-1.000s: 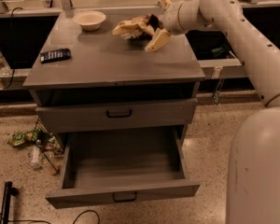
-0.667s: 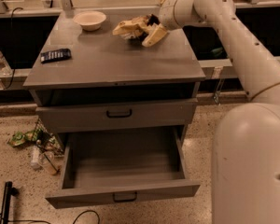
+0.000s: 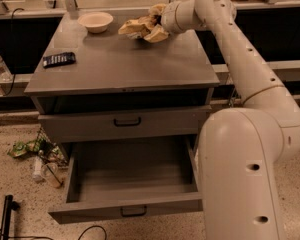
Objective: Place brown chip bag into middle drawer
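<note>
The pincer is held at the far right part of the desk, right against the brown chip bag; whether it is clamped on the bag or merely touching it cannot be told. The bag is seen crumpled at the level of the desk top, just to the right of a white bowl, and whether it rests on the surface cannot be told. The arm is stretched over the right edge of the desk from the robot's pale body, by which the right side of the cabinet is partly hidden. A black remote-like device is laid near the left edge of the desk. Below, the upper drawer is shut, and the middle drawer is pulled fully open, its grey floor bare. Green wrappers are scattered on the ground to the left.
</note>
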Robot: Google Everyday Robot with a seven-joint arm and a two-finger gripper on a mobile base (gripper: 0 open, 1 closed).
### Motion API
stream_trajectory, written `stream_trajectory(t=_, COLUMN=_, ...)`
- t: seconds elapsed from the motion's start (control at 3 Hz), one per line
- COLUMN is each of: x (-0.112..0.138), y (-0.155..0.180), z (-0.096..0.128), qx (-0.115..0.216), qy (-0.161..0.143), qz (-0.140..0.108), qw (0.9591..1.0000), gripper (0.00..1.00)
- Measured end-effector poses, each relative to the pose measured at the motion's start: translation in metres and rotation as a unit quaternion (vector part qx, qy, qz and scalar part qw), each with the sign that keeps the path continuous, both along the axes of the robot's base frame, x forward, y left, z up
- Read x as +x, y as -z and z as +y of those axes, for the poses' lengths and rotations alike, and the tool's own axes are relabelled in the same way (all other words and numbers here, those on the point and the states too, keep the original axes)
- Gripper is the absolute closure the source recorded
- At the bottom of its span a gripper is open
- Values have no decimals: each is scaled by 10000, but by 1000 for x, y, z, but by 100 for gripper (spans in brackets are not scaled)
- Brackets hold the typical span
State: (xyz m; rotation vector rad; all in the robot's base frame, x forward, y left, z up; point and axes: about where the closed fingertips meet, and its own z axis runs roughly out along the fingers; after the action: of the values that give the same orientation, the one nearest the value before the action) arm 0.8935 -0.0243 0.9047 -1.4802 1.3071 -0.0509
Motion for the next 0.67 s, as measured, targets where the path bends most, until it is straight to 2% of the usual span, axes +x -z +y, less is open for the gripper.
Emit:
stream_trajectory(t=0.33, x=2, y=11, z=4, qx=13, qy=-62, qz=141, qw=9999, gripper=64)
stream_trajectory(t=0.67, x=-29, y=-12, z=-5, qx=286, qy=-316, qz=347, qw=9985, gripper=95)
